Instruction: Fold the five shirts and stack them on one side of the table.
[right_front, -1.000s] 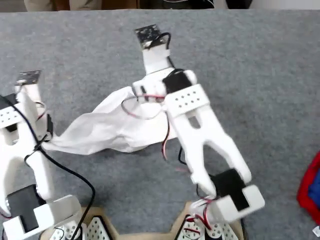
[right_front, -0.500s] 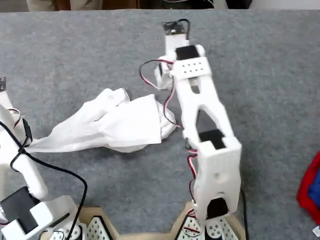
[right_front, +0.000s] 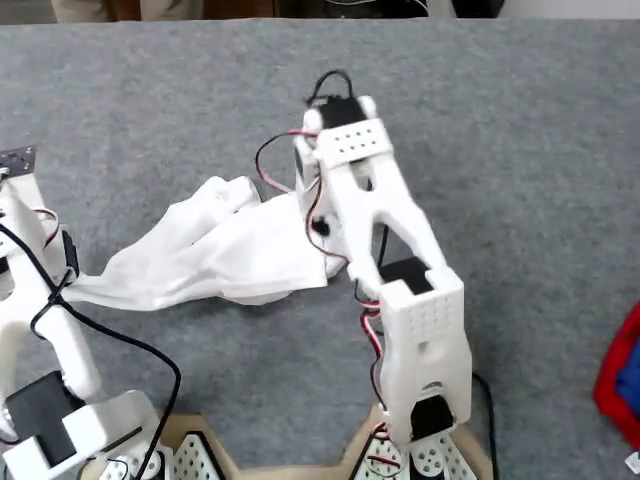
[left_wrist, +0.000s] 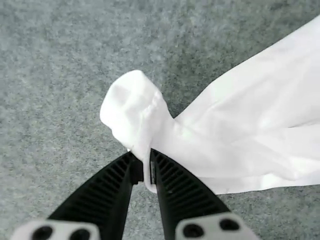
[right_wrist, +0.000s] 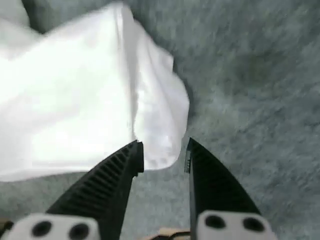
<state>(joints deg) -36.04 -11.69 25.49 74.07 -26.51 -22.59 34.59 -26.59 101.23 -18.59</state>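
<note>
A white shirt (right_front: 220, 250) lies crumpled and stretched out on the grey table, left of centre. My left gripper (left_wrist: 142, 172) is shut on a bunched corner of the white shirt (left_wrist: 240, 125); in the high view that left gripper (right_front: 68, 285) is at the cloth's left tip. My right gripper (right_wrist: 162, 152) is open and hangs just over the right edge of the shirt (right_wrist: 75, 95), with cloth lying between its fingers. From above, the right gripper (right_front: 318, 222) is mostly hidden under its own arm.
A blue and red cloth (right_front: 625, 375) lies at the right edge of the table. Bare grey table (right_front: 520, 150) stretches to the back and right. The arm bases (right_front: 200, 455) stand at the front edge.
The right arm swung away from the shirt's middle toward the right, then came down over the shirt's right edge. The left arm pulled its corner left.
</note>
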